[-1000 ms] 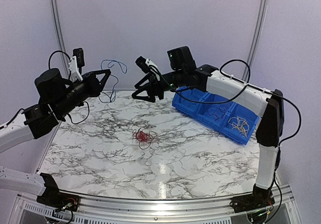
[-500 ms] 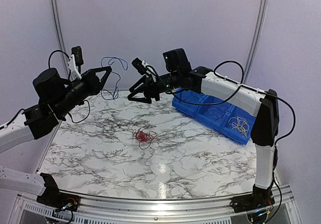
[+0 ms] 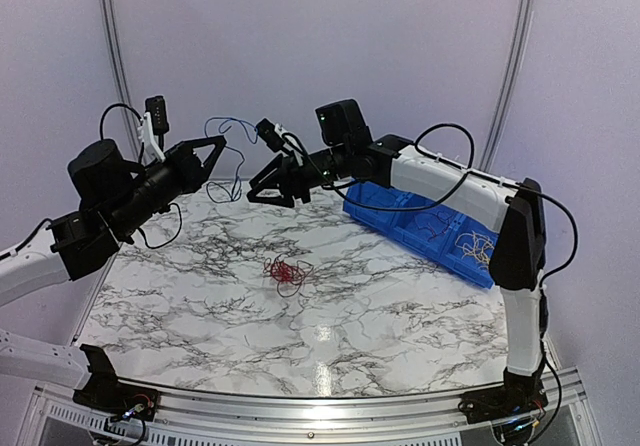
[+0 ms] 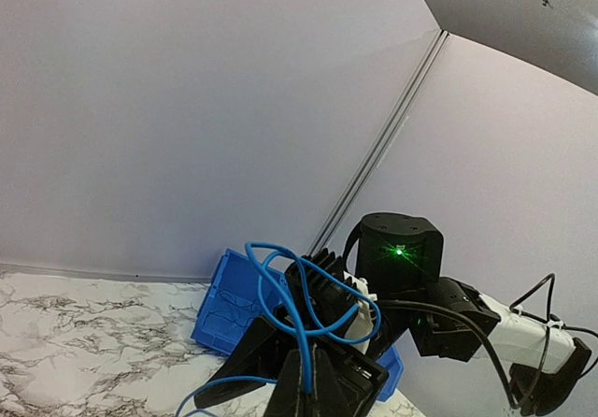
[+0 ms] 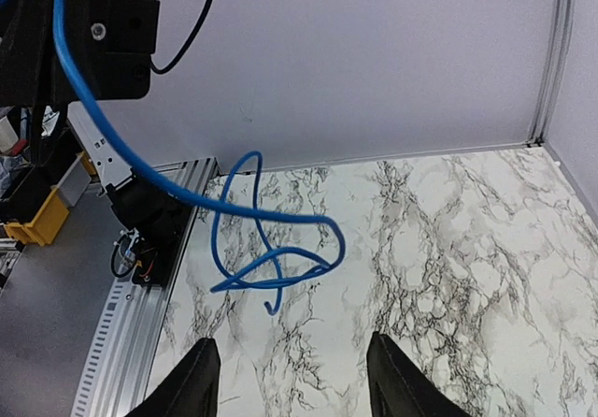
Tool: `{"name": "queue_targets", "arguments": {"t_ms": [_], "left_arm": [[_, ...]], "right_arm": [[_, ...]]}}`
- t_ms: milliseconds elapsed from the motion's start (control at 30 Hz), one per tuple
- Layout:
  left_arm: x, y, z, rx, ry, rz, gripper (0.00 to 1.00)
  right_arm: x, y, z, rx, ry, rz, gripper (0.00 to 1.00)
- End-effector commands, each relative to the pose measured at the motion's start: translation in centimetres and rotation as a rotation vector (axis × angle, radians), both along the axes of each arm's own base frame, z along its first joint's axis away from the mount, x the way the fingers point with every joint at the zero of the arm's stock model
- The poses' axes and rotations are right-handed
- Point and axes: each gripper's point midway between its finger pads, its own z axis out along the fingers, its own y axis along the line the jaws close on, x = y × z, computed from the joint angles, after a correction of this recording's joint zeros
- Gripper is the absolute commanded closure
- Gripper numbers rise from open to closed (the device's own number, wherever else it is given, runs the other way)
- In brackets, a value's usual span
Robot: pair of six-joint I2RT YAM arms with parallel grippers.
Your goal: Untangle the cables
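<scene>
A blue cable (image 3: pixel 231 124) hangs in loops from my left gripper (image 3: pixel 213 156), which is raised over the table's back left. In the left wrist view the gripper (image 4: pixel 314 366) is shut on the blue cable (image 4: pixel 301 307). My right gripper (image 3: pixel 270 198) is open and empty, just right of the blue cable. In the right wrist view its fingers (image 5: pixel 199 381) stand apart below the blue loop (image 5: pixel 274 249) without touching it. A small red cable tangle (image 3: pixel 286 271) lies on the marble table (image 3: pixel 380 316) near the middle.
A blue divided bin (image 3: pixel 432 228) with several loose wires stands tilted at the back right, also in the left wrist view (image 4: pixel 229 303). The left arm's body (image 5: pixel 101 24) fills the right wrist view's top left. The table's rail (image 5: pixel 117 352) shows there.
My right gripper has moved left, closer to my left gripper and the hanging blue cable. My left gripper has held about still with the cable.
</scene>
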Motion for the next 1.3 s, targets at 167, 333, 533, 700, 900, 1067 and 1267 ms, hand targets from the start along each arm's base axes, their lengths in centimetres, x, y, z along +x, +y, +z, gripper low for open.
{"name": "queue_targets", "arguments": {"t_ms": [167,333,533,700,900,1067,1267], "left_arm": [[-0.5,-0.6,1.0,-0.043,-0.029,-0.031,1.0],[-0.6,-0.8,1.0,-0.047,-0.029,-0.04,1.0],[-0.7,-0.9,1.0,-0.05,-0.03,-0.045,1.0],[-0.7,-0.9,0.8,-0.049,-0.027,-0.044,1.0],[-1.1,0.0,1.7,-0.051,-0.059,-0.018,1.0],[-2.1,2.7,4.6,-0.041,-0.152,0.066,1.0],[-2.9,5.1,6.4,0.001,-0.202,0.148,1.0]], "right_arm": [[-1.3,1.4,1.5,0.04,-0.016,0.05,0.5],[-1.7,1.7,1.3,0.037,-0.019,0.058,0.57],[-1.8,1.7,1.4,0.04,-0.025,0.059,0.75],[-1.7,1.7,1.5,0.043,-0.025,0.055,0.95],[-1.3,1.7,0.0,0.012,-0.031,0.026,1.0],[-0.3,1.0,-2.8,-0.033,-0.014,-0.004,1.0],[1.7,-0.5,-5.3,-0.068,0.02,-0.057,1.0]]}}
